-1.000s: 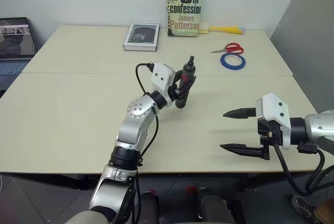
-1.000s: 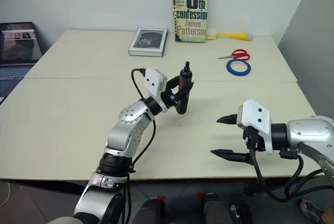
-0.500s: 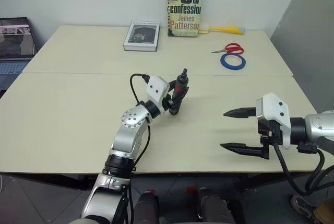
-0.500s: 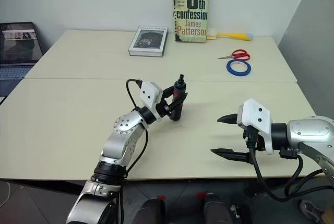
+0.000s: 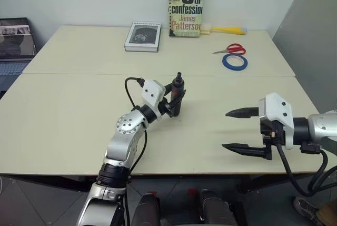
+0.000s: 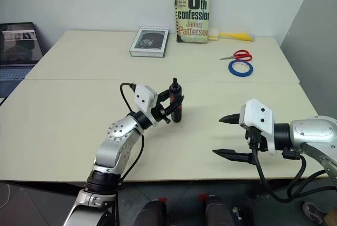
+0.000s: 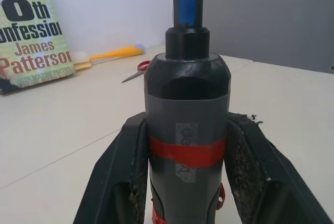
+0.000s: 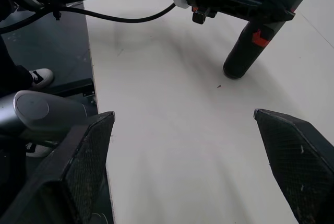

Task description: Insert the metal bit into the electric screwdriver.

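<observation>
While the left gripper (image 5: pixel 171 101) clamps the slim black, red-banded electric screwdriver (image 5: pixel 177 95) upright, base near the cream table (image 5: pixel 63 120), the right gripper (image 5: pixel 238 131) hangs spread and empty, so the unseen bit risks misaligned insertion.

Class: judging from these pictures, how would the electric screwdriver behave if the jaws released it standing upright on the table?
The electric screwdriver is tall, slim and narrow-based, so it would probably tip. Its round body would then likely roll. It looks rigid, seemingly unbent in the left gripper.
</observation>
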Tool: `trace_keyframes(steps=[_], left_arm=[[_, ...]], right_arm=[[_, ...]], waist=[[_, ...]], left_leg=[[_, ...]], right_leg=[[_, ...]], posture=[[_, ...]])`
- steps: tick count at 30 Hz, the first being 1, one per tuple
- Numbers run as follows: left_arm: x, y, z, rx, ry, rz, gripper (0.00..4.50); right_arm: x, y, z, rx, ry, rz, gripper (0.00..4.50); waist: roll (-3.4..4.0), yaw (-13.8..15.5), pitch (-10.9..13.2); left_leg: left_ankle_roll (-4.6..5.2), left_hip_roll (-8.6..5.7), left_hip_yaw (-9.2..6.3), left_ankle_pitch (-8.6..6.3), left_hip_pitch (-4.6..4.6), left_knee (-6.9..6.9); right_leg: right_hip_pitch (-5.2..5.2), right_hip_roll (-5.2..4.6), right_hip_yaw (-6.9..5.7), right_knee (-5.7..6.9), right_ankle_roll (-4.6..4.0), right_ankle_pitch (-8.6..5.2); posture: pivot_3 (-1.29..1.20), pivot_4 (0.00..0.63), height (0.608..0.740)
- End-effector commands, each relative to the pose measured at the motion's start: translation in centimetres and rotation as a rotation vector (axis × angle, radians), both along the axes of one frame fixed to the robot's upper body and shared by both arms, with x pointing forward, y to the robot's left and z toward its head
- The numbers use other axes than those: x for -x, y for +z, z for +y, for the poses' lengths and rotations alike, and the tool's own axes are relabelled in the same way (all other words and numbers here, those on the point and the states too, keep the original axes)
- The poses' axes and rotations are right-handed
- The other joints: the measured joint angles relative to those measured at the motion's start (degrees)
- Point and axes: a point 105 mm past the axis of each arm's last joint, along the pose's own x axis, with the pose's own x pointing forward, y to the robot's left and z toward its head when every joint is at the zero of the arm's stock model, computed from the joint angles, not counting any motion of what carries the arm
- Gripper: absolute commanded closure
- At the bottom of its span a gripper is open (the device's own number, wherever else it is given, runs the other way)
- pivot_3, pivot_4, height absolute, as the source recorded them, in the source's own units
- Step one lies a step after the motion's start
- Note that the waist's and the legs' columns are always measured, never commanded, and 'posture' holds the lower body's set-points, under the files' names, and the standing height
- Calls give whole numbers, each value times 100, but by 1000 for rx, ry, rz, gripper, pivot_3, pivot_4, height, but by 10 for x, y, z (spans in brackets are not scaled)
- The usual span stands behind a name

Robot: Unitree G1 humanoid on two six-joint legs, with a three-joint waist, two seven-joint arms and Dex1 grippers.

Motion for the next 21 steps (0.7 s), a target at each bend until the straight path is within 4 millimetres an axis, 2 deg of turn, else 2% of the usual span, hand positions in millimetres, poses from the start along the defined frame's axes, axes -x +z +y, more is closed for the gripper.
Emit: trace_keyframes(steps=[1,9,21], left_arm=[[3,13,13,13,34,-35,2830],[6,17,22,29,56,-21,2830],[3,36,17,56,52,-61,2833]], right_arm=[[-2,10,-1,7,8,-57,0],[-3,10,0,4,10,-69,0],[-7,10,0,3,8,-92,0]], waist=[[0,-2,0],[0,-2,0],[-1,2,1]], left_leg=[[0,0,0,0,0,-1],[0,1,0,0,0,-3],[-1,0,0,0,-4,-7]], right_leg=[[-1,0,0,0,0,0],[-2,0,0,-1,-2,-1],[-3,0,-1,-13,-2,-2]], posture=[[0,150,740],[0,150,740],[0,150,740]])
